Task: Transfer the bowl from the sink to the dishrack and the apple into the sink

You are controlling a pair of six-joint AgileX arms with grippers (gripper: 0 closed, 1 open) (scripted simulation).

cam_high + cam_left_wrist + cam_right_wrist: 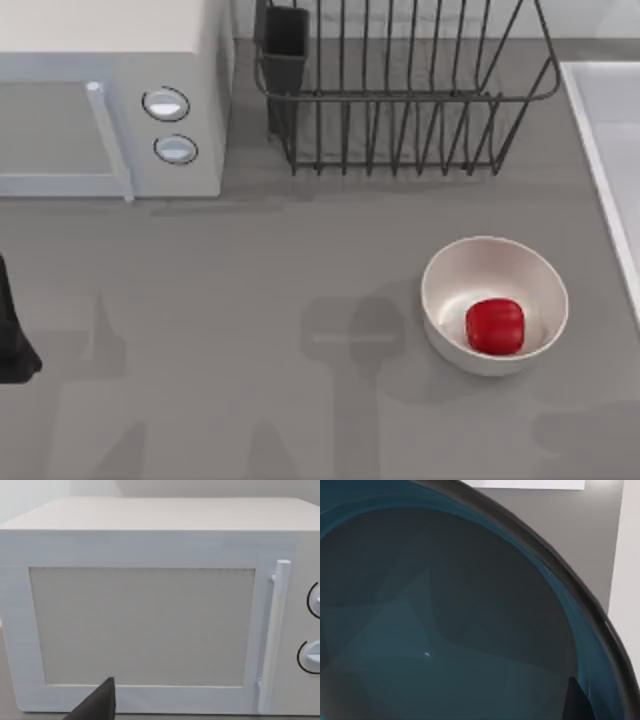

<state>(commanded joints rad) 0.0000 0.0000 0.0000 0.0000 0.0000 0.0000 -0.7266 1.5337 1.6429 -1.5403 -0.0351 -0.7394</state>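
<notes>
The teal-blue bowl (445,630) sits very close under the right wrist camera, its dark rim curving across the view. A dark sliver of my right gripper (577,700) shows at the rim. The red apple (495,326) lies inside a plain white bowl (455,275) on the table's right half. The dark wire dishrack (400,100) stands at the back with nothing in it, its black utensil cup (285,45) at its left corner. The sink (600,160) shows its pale rim at the right edge. My left arm (10,345) rests at the left edge, its gripper (97,705) facing the microwave.
A white microwave (110,100) with a shut door and two dials fills the back left corner; its door and handle (272,640) face the left wrist camera. Bare grey table (250,330) lies between the left arm and the white bowl.
</notes>
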